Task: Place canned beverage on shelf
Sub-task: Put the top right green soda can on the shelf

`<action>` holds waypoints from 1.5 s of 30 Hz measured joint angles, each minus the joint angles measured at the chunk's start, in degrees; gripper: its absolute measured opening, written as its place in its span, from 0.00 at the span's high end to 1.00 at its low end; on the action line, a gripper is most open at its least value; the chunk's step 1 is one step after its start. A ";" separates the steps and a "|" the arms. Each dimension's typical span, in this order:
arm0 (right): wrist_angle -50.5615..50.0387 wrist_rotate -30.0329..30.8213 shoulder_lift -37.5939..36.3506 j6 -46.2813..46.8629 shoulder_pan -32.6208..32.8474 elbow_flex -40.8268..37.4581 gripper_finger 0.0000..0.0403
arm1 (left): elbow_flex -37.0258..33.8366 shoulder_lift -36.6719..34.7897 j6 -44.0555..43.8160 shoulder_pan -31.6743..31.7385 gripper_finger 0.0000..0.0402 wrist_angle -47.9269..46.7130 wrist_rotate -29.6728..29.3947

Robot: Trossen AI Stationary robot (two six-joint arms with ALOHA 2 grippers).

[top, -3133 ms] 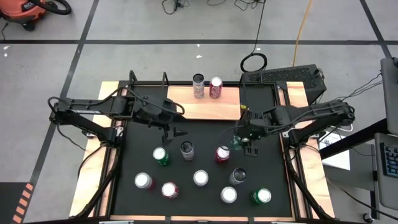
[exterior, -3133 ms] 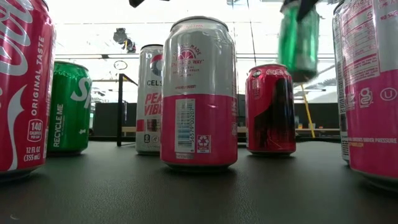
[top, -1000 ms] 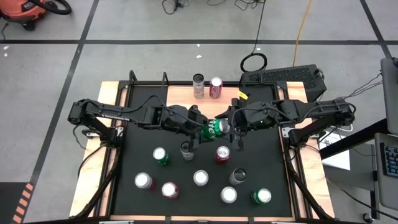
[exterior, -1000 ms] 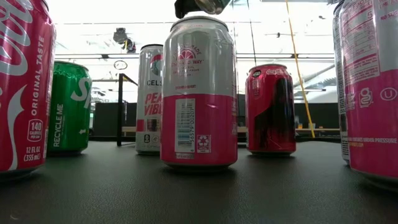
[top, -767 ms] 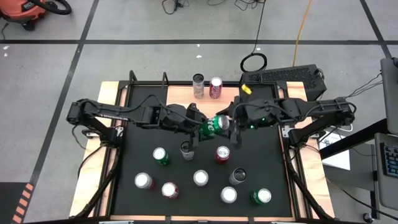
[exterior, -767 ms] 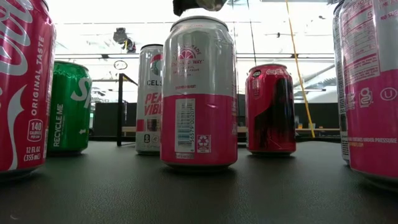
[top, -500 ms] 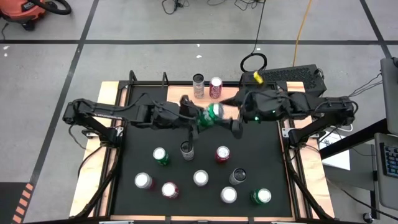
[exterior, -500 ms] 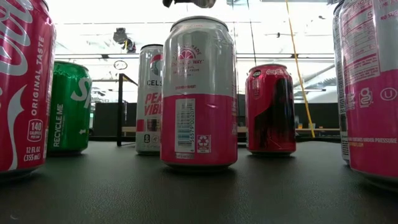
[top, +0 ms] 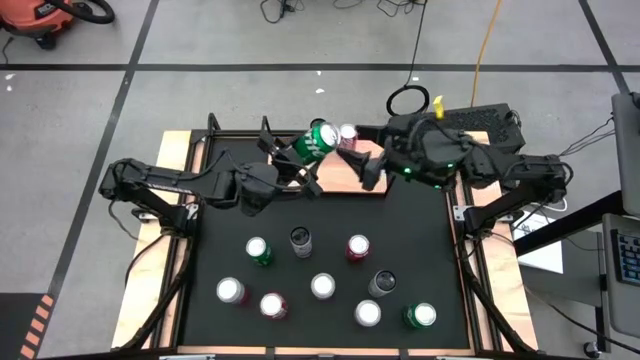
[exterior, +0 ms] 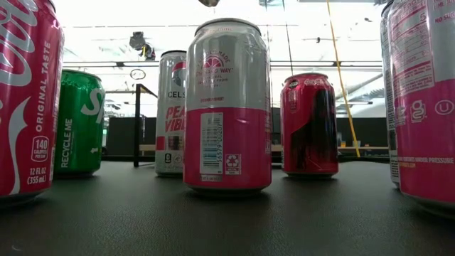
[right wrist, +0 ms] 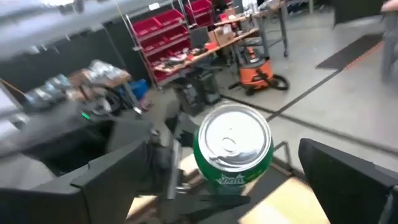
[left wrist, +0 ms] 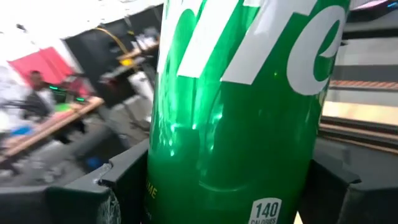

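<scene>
My left gripper (top: 296, 158) is shut on a green can (top: 313, 140) and holds it in the air above the far-centre wooden shelf (top: 340, 176). The can fills the left wrist view (left wrist: 242, 106). A red can (top: 348, 133) stands upright on the shelf just to the right of it. My right gripper (top: 366, 153) hovers open to the right of the green can, apart from it. In the right wrist view the can's silver top (right wrist: 233, 138) faces that gripper, between its wide-spread fingers (right wrist: 112, 177). My left gripper pinches the green can's side wall (left wrist: 163, 177) between its two fingers (left wrist: 124, 183), one on each side of the body. The fingers come level from the table's left. The can is lifted clear and tilted, its top toward the far right.
Several cans stand upright on the black mat (top: 440, 250) nearer the front, among them a pink-and-silver one (exterior: 227, 107) close in the low view. Black frame posts (top: 212, 125) rise at the shelf's far-left corner. Wooden strips edge the mat.
My right gripper has opened, let go of the green can and drawn back up and toward the far right. My left gripper has kept hold, turned at the wrist and carried the can up and toward the far edge, from over the mat to above the shelf.
</scene>
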 joint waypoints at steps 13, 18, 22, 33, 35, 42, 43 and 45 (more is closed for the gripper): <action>1.64 -4.20 2.79 -5.03 -4.44 -0.09 0.01 | 0.00 0.04 6.17 -0.32 0.26 1.41 -3.67; 2.06 -6.32 3.82 -4.96 -6.33 -0.09 0.01 | 0.00 0.04 6.40 -0.39 0.26 1.33 -3.65; 2.66 -10.24 4.68 -5.07 -8.02 -0.11 0.01 | 0.00 0.04 6.41 -0.39 0.26 1.31 -3.65; 6.09 -16.80 6.04 -5.00 -11.21 -0.11 0.02 | -0.01 0.07 6.52 -0.39 0.27 1.24 -3.55; 6.22 -18.37 6.54 -4.39 -11.71 -0.11 0.02 | -0.02 0.07 6.53 -0.39 0.27 1.25 -3.44; 6.02 -21.37 7.52 -3.63 -12.31 -0.11 0.03 | -0.01 0.11 6.52 -0.39 0.27 1.24 -3.40; 6.04 -21.34 7.49 -3.70 -12.31 -0.11 0.03 | -0.01 0.11 6.52 -0.39 0.27 1.23 -3.40; 6.18 -21.35 7.30 -3.81 -12.51 -0.11 0.03 | -0.01 0.11 6.48 -0.39 0.27 1.10 -3.40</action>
